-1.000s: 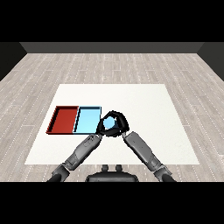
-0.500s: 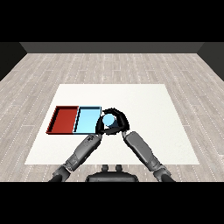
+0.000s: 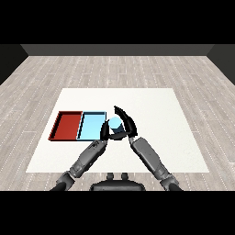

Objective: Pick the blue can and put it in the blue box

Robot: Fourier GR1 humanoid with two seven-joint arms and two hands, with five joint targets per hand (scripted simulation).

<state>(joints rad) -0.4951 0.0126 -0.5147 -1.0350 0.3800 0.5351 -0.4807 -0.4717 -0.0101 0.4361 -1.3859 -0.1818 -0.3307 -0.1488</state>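
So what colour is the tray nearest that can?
Light blue tray, seen in the head view, beside the can.

Our two grey forearms come in from the lower corners and meet near the middle of the view. Our right hand [image 3: 127, 127] is raised a little, with the fingers curled in an arc over the top and the thumb below, opening and letting go of the can. Our left hand [image 3: 104, 133] is just beside it, lower and partly hidden; we cannot tell how its fingers are. Both wrists point inward, toward each other.
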